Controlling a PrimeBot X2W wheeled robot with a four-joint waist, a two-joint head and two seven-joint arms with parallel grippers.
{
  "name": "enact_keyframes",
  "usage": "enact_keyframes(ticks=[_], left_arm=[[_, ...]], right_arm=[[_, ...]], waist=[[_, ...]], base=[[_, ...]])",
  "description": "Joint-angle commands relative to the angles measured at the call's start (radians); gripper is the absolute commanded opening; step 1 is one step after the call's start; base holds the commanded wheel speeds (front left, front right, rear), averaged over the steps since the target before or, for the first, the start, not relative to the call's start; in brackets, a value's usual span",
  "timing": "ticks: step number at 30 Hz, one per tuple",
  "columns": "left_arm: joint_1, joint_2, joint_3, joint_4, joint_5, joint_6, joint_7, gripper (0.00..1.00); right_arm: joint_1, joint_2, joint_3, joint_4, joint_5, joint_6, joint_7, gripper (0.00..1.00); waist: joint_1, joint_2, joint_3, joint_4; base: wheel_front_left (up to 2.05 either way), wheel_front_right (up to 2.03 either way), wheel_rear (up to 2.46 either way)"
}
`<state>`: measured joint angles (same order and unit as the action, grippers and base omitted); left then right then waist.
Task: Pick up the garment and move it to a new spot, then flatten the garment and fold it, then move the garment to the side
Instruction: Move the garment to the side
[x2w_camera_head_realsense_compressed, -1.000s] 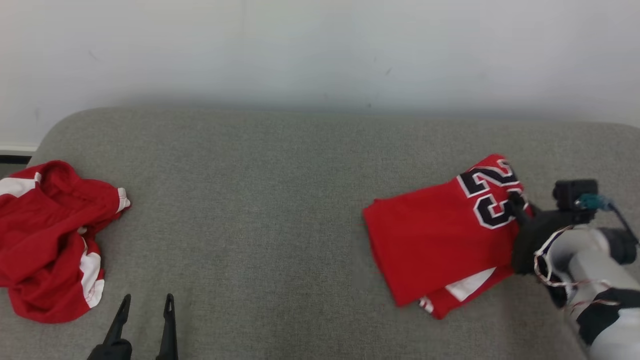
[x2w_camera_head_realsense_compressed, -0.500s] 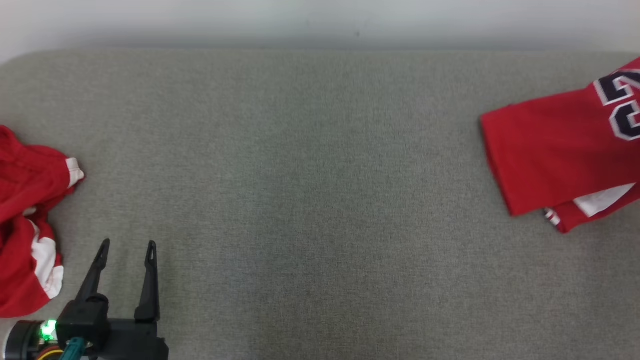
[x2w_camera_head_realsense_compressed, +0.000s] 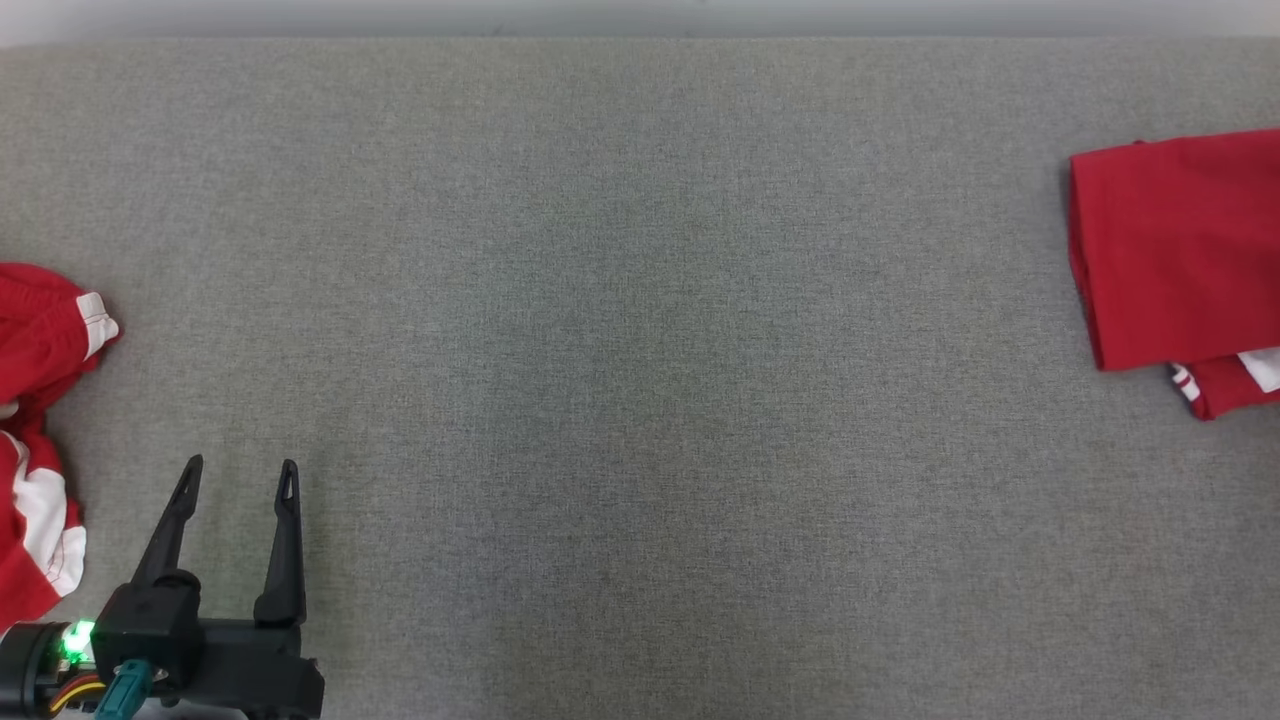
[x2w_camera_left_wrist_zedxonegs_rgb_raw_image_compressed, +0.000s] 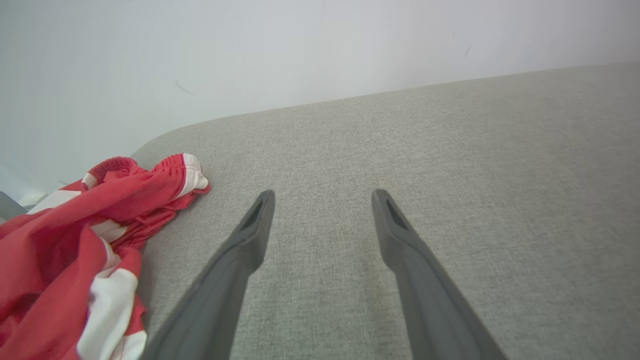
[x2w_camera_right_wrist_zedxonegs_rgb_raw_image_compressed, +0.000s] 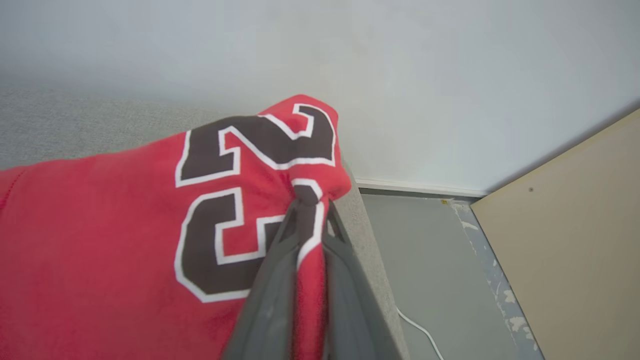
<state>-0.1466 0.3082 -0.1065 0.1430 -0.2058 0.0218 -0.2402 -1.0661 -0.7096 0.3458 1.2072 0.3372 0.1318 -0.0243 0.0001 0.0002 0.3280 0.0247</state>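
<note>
While in right pincer (x2w_camera_right_wrist_zedxonegs_rgb_raw_image_compressed: 314, 204), folded garment (x2w_camera_right_wrist_zedxonegs_rgb_raw_image_compressed: 100, 240).

My head camera looks steeply down on the grey cushion (x2w_camera_head_realsense_compressed: 640, 300) from some way off, with the left gripper (x2w_camera_head_realsense_compressed: 241, 465) at lower left. My left wrist camera sits low and faces along the cushion toward the wall (x2w_camera_left_wrist_zedxonegs_rgb_raw_image_compressed: 300, 45). Both views catch the crumpled red garment (x2w_camera_head_realsense_compressed: 40, 420). My right wrist camera is close on the folded jersey (x2w_camera_right_wrist_zedxonegs_rgb_raw_image_compressed: 100, 225), probably the red fold at the head view's right edge.
</note>
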Motion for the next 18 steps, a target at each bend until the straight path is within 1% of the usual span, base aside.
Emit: enact_keyframes(ticks=[1, 2, 3, 5, 7, 9, 11, 12, 15, 17, 18], left_arm=[[-0.006, 0.004, 0.002, -0.004, -0.008, 0.003, 0.000, 1.00], [-0.005, 0.004, 0.002, -0.004, -0.008, 0.004, 0.001, 1.00], [-0.005, 0.004, 0.001, -0.003, -0.007, 0.006, 0.001, 1.00], [-0.003, 0.000, 0.002, 0.001, -0.011, 0.011, -0.001, 1.00], [0.004, -0.004, 0.002, 0.006, -0.014, 0.014, -0.003, 1.00], [0.018, -0.005, 0.003, 0.014, -0.017, 0.017, -0.005, 1.00], [0.031, -0.007, 0.005, 0.021, -0.022, 0.022, -0.007, 1.00], [0.034, -0.009, 0.005, 0.024, -0.024, 0.022, -0.007, 1.00], [0.052, -0.014, 0.004, 0.031, -0.031, 0.026, -0.010, 1.00], [0.061, -0.021, -0.005, 0.038, -0.030, 0.025, -0.011, 1.00], [0.068, -0.022, -0.005, 0.042, -0.032, 0.026, -0.012, 1.00]], right_arm=[[-0.014, -0.004, -0.001, 0.001, -0.020, -0.002, -0.015, 0.04], [-0.024, -0.009, 0.000, 0.007, -0.037, -0.002, -0.030, 0.35], [-0.029, -0.011, -0.004, 0.015, -0.051, -0.002, -0.043, 1.00], [-0.047, -0.023, -0.019, 0.027, -0.088, -0.002, -0.085, 1.00], [-0.059, -0.017, -0.040, 0.034, -0.113, -0.002, -0.131, 1.00], [-0.065, 0.009, -0.059, 0.037, -0.129, -0.002, -0.169, 1.00], [-0.066, 0.046, -0.090, 0.028, -0.106, -0.002, -0.201, 1.00], [-0.058, 0.054, -0.095, 0.016, -0.106, -0.002, -0.213, 1.00], [-0.005, 0.107, -0.118, -0.035, -0.065, -0.002, -0.235, 1.00], [0.039, 0.128, -0.106, -0.100, -0.067, -0.002, -0.241, 1.00], [0.058, 0.136, -0.115, -0.151, -0.065, -0.002, -0.242, 1.00]], waist=[[-0.0001, -0.0002, 0.000, 0.000], [-0.0001, -0.0002, 0.000, 0.000], [-0.0001, -0.0002, -0.001, 0.000], [-0.0001, -0.0002, -0.007, 0.000], [-0.0001, -0.0002, -0.021, -0.001], [-0.0001, -0.0002, -0.041, -0.004], [-0.0001, -0.0002, -0.063, -0.008], [-0.0001, -0.0002, -0.075, -0.008], [-0.0001, -0.0002, -0.115, -0.007], [-0.0001, -0.0002, -0.142, -0.001], [-0.0001, -0.0002, -0.155, 0.000]], base=[[0.00, 0.00, 0.00], [0.00, 0.00, 0.00], [0.00, 0.00, 0.00], [0.00, 0.00, 0.00], [0.00, 0.00, 0.00], [0.00, 0.00, 0.00], [0.00, 0.00, 0.00], [0.00, 0.00, 0.00], [0.00, 0.00, 0.00], [0.00, 0.00, 0.00], [0.00, 0.00, 0.00]])
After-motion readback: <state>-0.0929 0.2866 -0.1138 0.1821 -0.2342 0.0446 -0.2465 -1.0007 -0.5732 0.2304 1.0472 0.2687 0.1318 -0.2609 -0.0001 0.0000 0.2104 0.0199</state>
